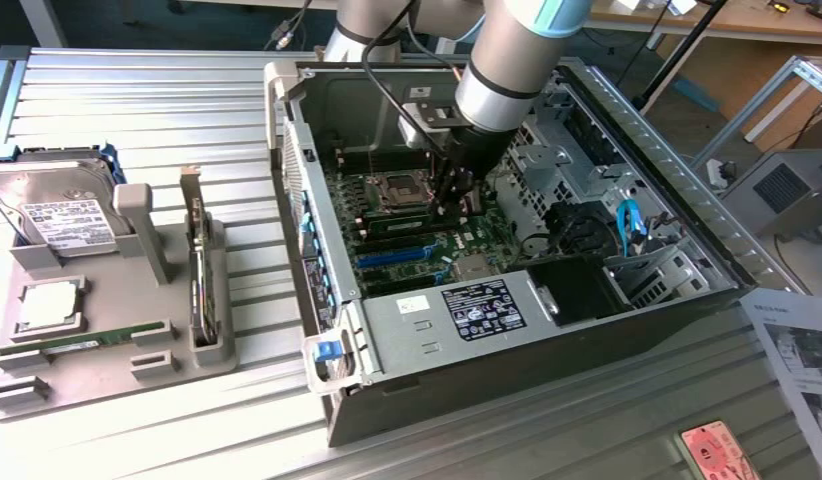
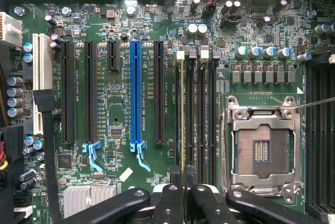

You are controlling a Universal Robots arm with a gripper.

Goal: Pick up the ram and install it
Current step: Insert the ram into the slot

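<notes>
My gripper (image 1: 454, 205) reaches down inside the open computer case (image 1: 425, 340), over the green motherboard (image 2: 120, 130). Its black fingers (image 2: 170, 198) stand close together, shut on the ram (image 2: 181, 114). The ram shows as a thin green edge running lengthwise along one of the black memory slots (image 2: 201, 109) next to the CPU socket (image 2: 261, 148). Whether the ram sits fully down in the slot I cannot tell. In the exterior view the arm hides only part of the held stick.
A grey tray (image 1: 104, 375) at the exterior view's left carries a silver hard drive (image 1: 58, 215), an upright card with a metal bracket (image 1: 198, 265), a square chip (image 1: 48, 305) and a second green stick (image 1: 84, 340). Case walls and drive cages (image 1: 585, 190) surround the gripper.
</notes>
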